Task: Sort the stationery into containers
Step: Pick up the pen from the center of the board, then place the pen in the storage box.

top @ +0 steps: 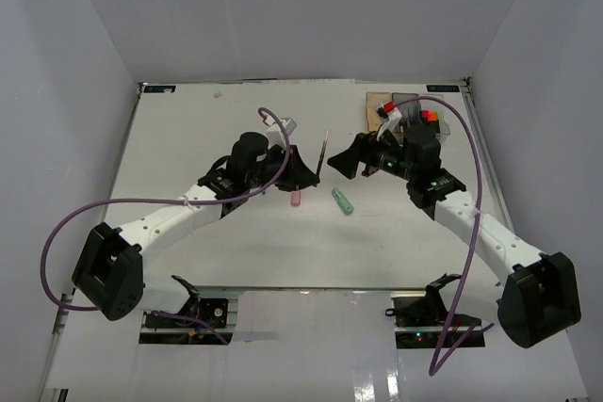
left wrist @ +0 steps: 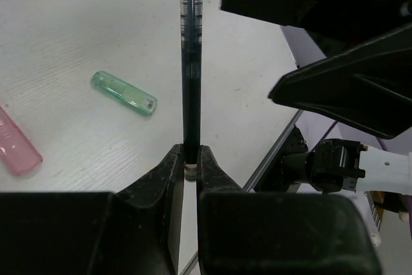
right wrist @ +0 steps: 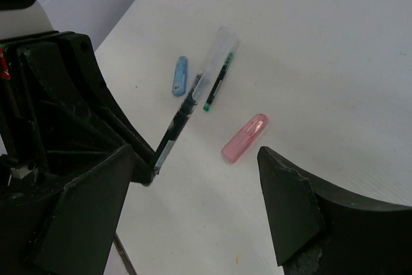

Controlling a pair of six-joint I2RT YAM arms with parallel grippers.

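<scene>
My left gripper is shut on the lower end of a thin dark pen, which points away over the table; the grip shows in the left wrist view. My right gripper is open and empty, facing the left one just right of the pen. In the right wrist view it hangs wide open above the table. A pink stick and a mint stick lie below the grippers. A blue stick and a second pen lie beyond. The joined bins stand at the back right.
Highlighters with orange caps stick up from the bins. The white table's right rail runs close to the bins. Purple cables arc over both arms. Grey walls enclose the table on three sides.
</scene>
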